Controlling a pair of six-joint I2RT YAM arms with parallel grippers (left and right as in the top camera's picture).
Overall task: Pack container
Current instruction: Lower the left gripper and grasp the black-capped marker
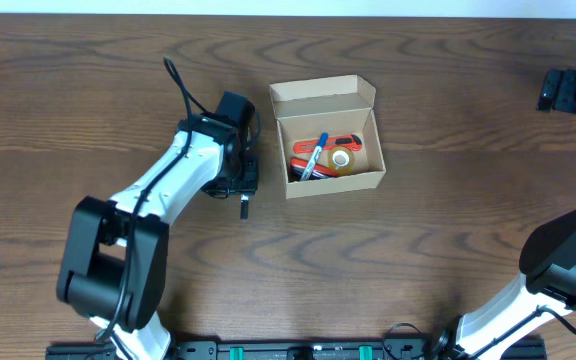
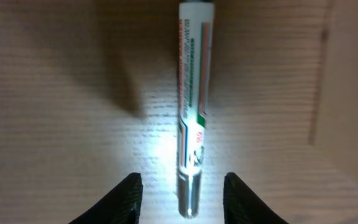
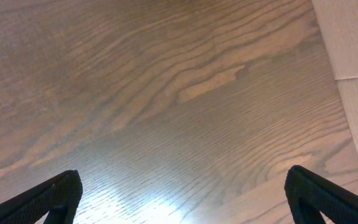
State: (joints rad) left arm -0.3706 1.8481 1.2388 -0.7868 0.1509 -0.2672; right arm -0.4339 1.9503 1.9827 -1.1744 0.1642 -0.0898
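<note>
Tan cardboard container point(image 1: 328, 140), flap up, sits just right of the left claw point(image 2: 182, 198). That claw's jaws stand apart on either side of a white marker point(image 2: 192, 93) lying on the wood table point(image 2: 55, 124). The right claw point(image 3: 182, 199) gapes wide, far off.
</note>
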